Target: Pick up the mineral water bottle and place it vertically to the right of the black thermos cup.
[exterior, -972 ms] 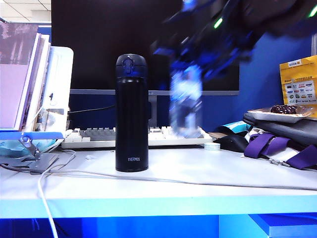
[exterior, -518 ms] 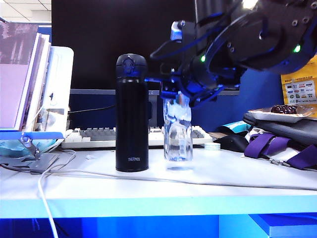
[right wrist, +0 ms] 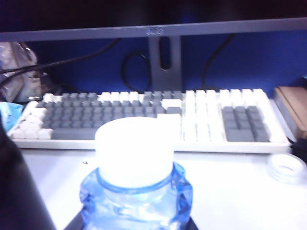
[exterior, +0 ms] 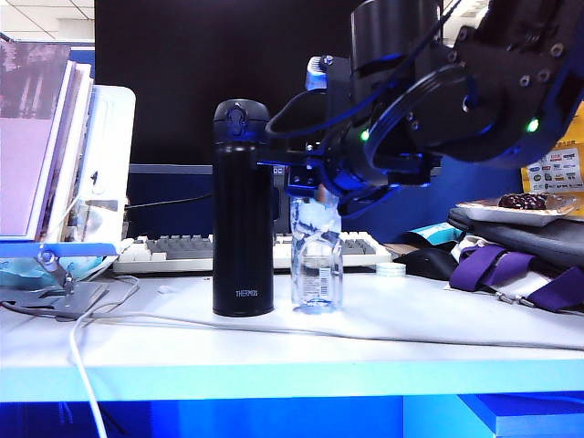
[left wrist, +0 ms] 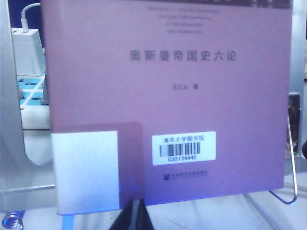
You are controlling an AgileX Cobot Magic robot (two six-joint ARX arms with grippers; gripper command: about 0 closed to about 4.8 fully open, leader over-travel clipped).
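The black thermos cup (exterior: 243, 210) stands upright on the white desk. Just to its right the clear mineral water bottle (exterior: 317, 260) stands upright with its base on the desk, a small gap between the two. My right gripper (exterior: 316, 189) reaches in level and is shut on the bottle's upper body. In the right wrist view the white cap and the bottle's shoulder (right wrist: 135, 191) fill the space between the jaws of my right gripper (right wrist: 135, 224), and the thermos (right wrist: 19, 191) is a dark edge beside it. My left gripper (left wrist: 135, 216) is shut and empty, facing a purple book (left wrist: 168, 96).
A white-and-grey keyboard (exterior: 173, 251) and a monitor stand lie behind the bottle. A white cable (exterior: 274, 324) runs across the desk in front. A bag with purple straps (exterior: 511, 265) and a tape roll (exterior: 391, 269) are at the right; books (exterior: 36, 137) are at the left.
My right arm has lowered the bottle from the air onto the desk and shifted it left, closer to the thermos. The left arm has not moved.
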